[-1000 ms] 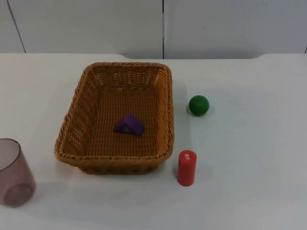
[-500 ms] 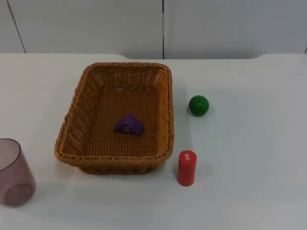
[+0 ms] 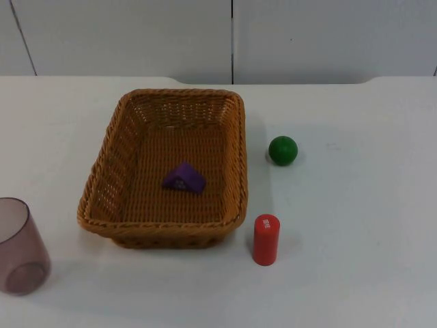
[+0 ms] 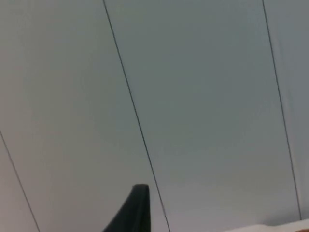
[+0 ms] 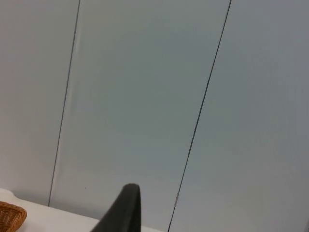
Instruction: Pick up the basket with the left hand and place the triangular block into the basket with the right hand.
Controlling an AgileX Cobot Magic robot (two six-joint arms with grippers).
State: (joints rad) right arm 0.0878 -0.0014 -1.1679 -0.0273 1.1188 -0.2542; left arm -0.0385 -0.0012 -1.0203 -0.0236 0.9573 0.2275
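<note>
Woven brown wicker basket [image 3: 164, 171] on white surface [image 3: 355, 225] w/ purple triangular block [image 3: 184, 178] inside; left pincer [image 4: 133, 212], right pincer [image 5: 123, 210] face wall, grip state can't tell.

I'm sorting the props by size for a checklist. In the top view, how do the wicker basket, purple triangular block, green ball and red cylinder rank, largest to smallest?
1. Brown woven wicker basket
2. Red cylinder
3. Purple triangular block and green ball look alike; I won't rank them.
</note>
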